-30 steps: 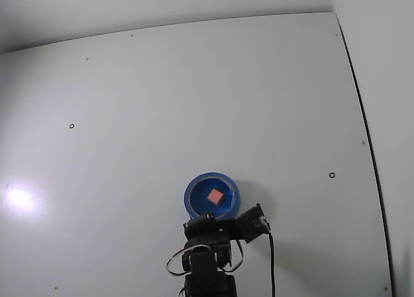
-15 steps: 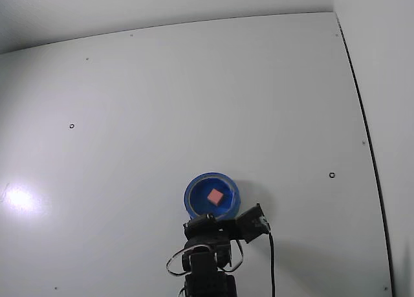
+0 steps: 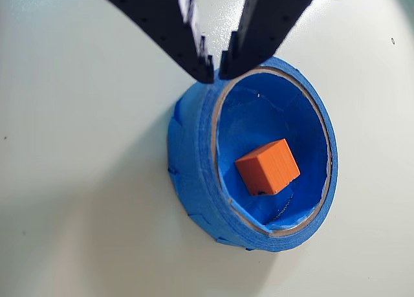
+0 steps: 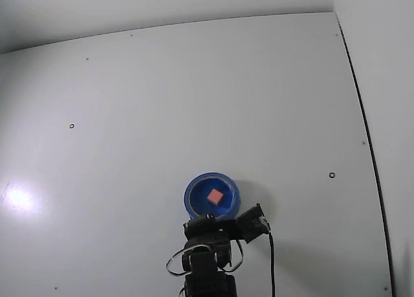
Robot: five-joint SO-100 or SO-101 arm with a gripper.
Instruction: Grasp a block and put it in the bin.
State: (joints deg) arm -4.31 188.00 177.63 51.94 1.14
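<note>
Block [image 3: 267, 166], small orange-red cube, lies flat on the floor of the round blue bin [image 3: 194, 161], clear of the walls on every side. Bin's inside is bright blue with a thin pale rim; its outer wall looks wrapped in blue tape. In the fixed view the cube [image 4: 214, 196] reads pinker, sitting about mid-bin [image 4: 191, 200].

Bin stands on the white worktop [image 4: 194, 103], close to the near edge, roughly central along it, just ahead of the arm's base.

Black two-finger gripper [image 3: 216, 70] enters the wrist view from the top edge. Its tips are nearly together, only a narrow slit between them, pinching nothing. They sit over the bin's rim at its upper side in that view, apart from the cube.

Bright glare spot [image 4: 18, 197] shows on the worktop toward the left edge in the fixed view.
</note>
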